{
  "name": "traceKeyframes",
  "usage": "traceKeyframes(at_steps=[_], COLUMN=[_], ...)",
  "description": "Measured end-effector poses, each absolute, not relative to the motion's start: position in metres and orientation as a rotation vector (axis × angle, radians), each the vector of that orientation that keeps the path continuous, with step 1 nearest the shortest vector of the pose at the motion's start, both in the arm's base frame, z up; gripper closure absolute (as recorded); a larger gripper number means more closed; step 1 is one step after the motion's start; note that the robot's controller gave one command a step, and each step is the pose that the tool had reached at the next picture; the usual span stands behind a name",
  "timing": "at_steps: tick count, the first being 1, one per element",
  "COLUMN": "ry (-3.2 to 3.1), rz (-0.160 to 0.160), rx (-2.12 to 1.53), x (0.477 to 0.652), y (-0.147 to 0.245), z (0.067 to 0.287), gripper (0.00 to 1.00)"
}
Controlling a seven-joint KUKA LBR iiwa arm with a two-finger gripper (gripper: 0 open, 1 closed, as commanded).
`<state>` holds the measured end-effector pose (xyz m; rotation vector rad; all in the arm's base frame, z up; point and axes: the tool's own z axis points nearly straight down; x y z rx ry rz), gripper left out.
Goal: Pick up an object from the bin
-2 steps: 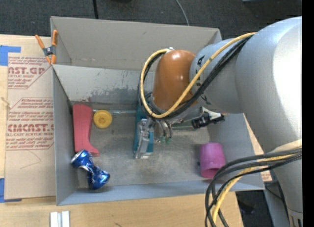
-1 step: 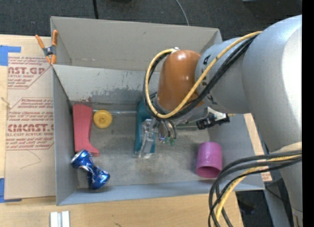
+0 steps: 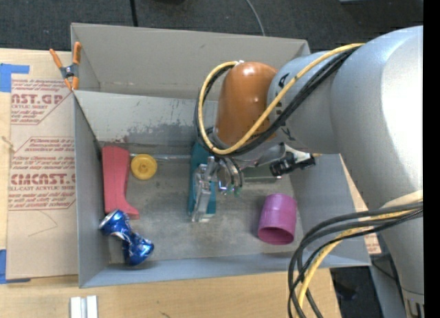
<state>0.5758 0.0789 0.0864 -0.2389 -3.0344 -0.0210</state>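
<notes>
- The gripper (image 3: 205, 200) is low at a teal thing (image 3: 198, 164) in the middle of the bin (image 3: 179, 55); spread or pressed together, I cannot tell.
- Risk, I think: an off-centre grip lets the teal thing slip out.

A purple cup (image 3: 277, 219) is seen near the gripper (image 3: 203, 208), view-right — a yellow disc (image 3: 144, 167), pink block (image 3: 115, 179) and crushed blue can (image 3: 126, 237), view-left.

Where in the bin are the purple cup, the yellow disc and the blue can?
purple cup (image 3: 278, 218): camera view, on its side wall.
yellow disc (image 3: 144, 167): camera view, middle of its top face.
blue can (image 3: 126, 237): camera view, on its crushed middle.
</notes>
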Motion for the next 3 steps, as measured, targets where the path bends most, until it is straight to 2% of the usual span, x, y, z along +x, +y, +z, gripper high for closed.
traceKeyframes(at_steps=[1, 2, 3], ry=[-3.056, -3.034, -3.034], rz=[-0.021, -0.014, -0.033], rx=[-0.246, -0.3, -0.302], x=[0.5644, 0.5674, 0.5685], y=[0.0831, 0.0839, 0.0781], z=[0.0909, 0.0883, 0.0872], gripper=[1.0, 1.0, 1.0])
